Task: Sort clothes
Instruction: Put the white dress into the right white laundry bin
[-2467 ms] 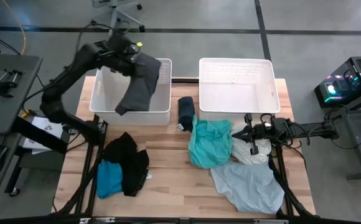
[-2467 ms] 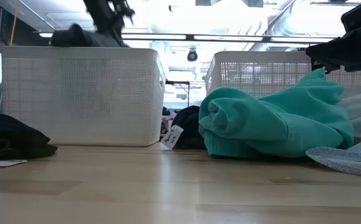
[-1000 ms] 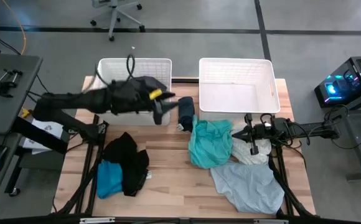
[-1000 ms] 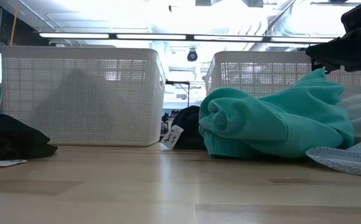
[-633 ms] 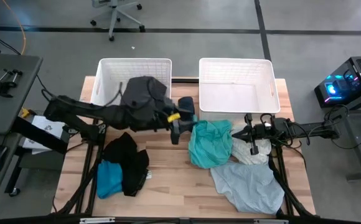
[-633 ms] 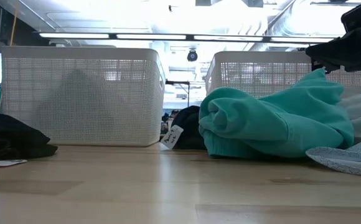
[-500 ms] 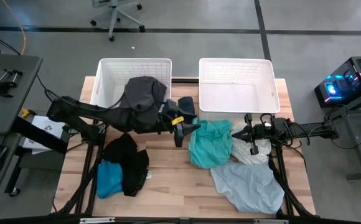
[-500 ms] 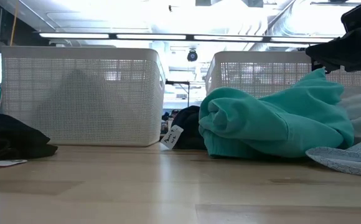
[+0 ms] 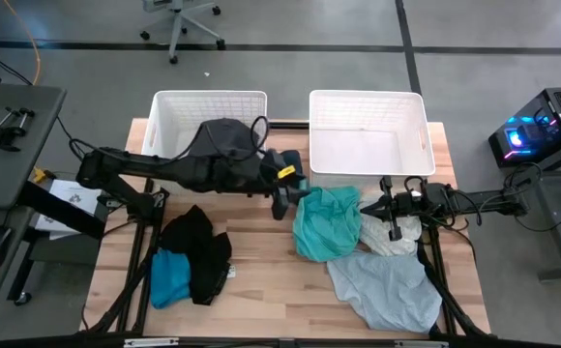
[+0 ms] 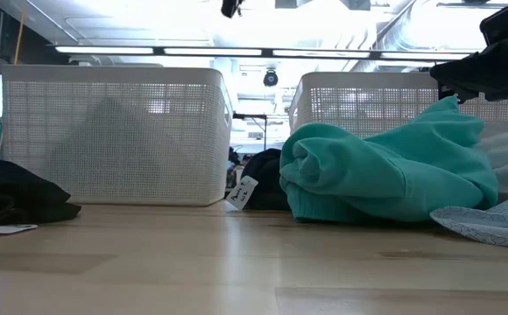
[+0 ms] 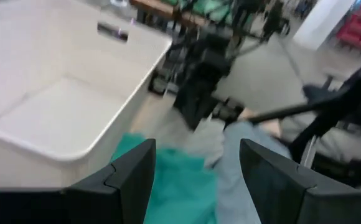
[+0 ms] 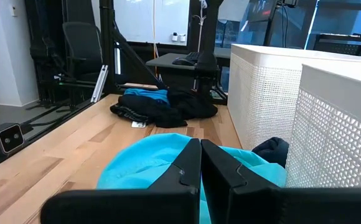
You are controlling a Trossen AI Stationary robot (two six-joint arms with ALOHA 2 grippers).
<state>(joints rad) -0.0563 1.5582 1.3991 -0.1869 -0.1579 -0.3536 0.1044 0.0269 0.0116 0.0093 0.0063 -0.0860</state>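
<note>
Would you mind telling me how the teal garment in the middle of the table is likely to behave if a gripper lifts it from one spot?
The teal garment lies crumpled in soft, rounded folds, so it will probably hang limp and stretch out from a single pinch. It looks bulky but light. One edge touches the white garment, which may drag along.

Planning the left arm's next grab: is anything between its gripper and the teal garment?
Nothing visible. The left gripper, fingers open and empty, hangs just beside the teal garment, with only bare table showing between them.

Left end effector [image 9: 282,205] open, right end effector [image 9: 393,232] closed.
</note>
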